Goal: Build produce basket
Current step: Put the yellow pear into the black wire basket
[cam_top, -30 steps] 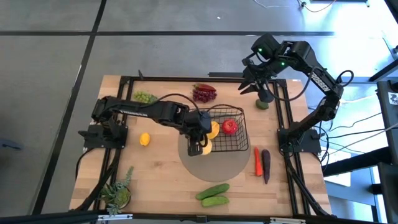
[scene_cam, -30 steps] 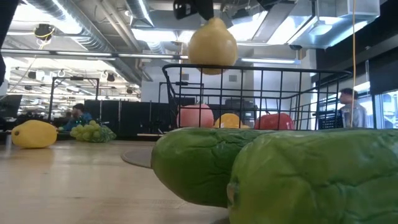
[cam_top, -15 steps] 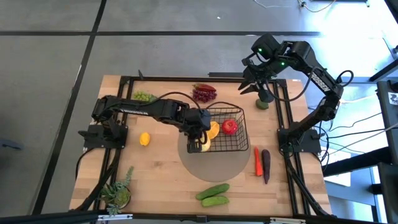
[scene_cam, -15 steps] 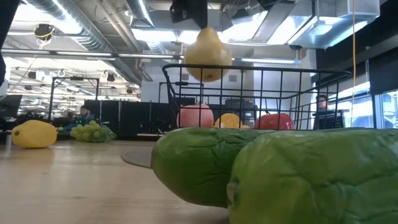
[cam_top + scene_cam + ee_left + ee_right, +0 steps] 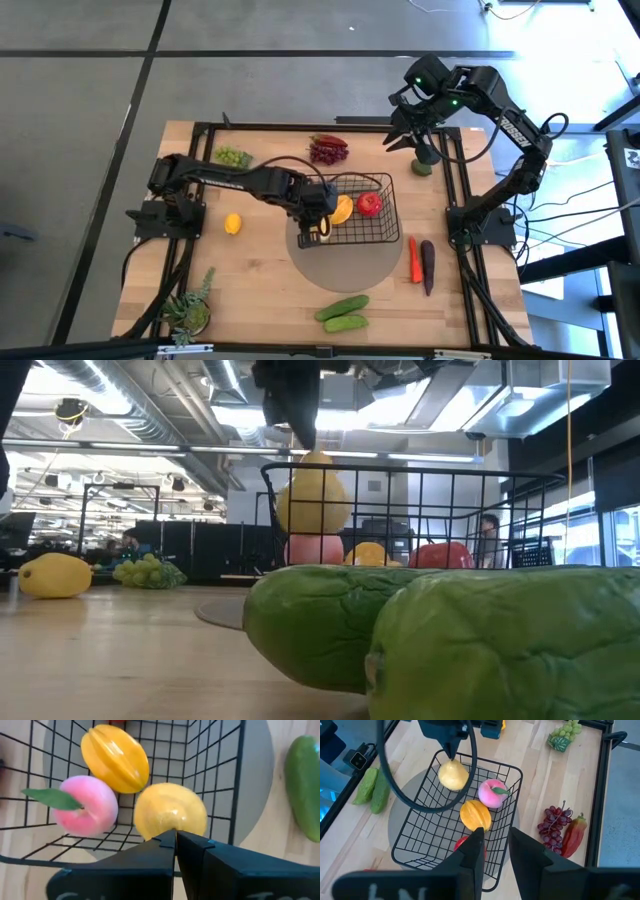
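Two arms up, only my left one working: the basket [image 5: 355,210] sits mid-table on a grey round mat [image 5: 340,262], and the left gripper [image 5: 322,222] hangs over the basket's left end, pinched shut on the top of a pale yellow pear that dangles straight below the fingertips, already dipping below the rim by the low view. So the drop runs straight down; the fruit's long axis is near vertical and the free floor is right under it, beside the pink peach [image 5: 85,811] and the orange-yellow star fruit [image 5: 116,757]. I judge release is the step in hand. The right gripper [image 5: 415,138] waits high by the table's far right corner, jaws a little apart, empty. The held fruit looks smooth, waxy, roundish with a small nub on top.
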You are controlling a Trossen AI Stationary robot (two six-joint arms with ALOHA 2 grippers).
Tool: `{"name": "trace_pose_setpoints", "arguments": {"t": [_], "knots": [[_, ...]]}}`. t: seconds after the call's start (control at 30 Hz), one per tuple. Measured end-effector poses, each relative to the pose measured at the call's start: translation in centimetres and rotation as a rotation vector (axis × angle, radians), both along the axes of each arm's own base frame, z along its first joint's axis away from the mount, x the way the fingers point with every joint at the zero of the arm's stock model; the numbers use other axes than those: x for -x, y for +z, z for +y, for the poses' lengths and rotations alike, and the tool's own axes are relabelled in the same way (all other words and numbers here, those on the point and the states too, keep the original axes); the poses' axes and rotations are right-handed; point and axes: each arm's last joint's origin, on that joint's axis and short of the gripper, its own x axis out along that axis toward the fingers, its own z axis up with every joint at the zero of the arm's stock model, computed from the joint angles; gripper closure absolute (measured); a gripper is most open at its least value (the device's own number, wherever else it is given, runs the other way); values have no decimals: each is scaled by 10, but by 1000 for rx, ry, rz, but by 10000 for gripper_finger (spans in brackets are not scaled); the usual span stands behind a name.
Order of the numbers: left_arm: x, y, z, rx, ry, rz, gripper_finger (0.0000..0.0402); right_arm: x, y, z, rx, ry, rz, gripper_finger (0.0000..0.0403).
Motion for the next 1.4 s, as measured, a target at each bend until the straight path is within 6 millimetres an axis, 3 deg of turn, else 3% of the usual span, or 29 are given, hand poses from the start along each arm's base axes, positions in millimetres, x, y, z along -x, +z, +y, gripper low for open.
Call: {"name": "trace_pose_setpoints", "arguments": {"t": [0.33,1.0,1.4], "knots": [[-1,-23,0,3,6,6,401,0,0,0,0,0,0,320],[-12,-49,0,27,-2,42,401,0,0,0,-1,0,0,320],[-13,-48,0,29,0,37,327,0,0,0,-1,0,0,320]]}}
